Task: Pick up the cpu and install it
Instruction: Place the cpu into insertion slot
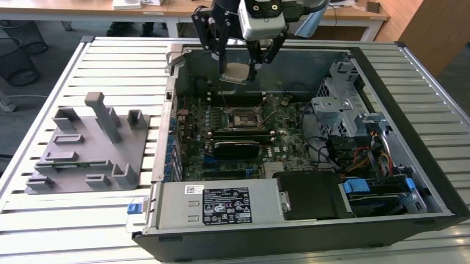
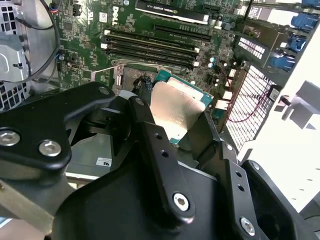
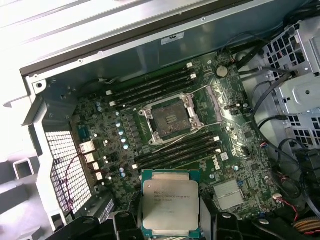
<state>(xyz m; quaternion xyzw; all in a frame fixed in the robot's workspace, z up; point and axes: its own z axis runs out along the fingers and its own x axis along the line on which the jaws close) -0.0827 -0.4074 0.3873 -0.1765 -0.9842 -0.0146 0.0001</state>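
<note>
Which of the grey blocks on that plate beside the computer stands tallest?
The slim column toward the grey plate's far side; it rises well above the squat blocks around it.

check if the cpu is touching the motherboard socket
Apart. In the first wrist view the cpu, held in the gripper, sits clear of the socket with board between.

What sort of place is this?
Likely a robotics lab or workshop: an open computer case lies on a slatted metal table, the gripper holds the cpu above its motherboard, and office desks stand beyond.
</note>
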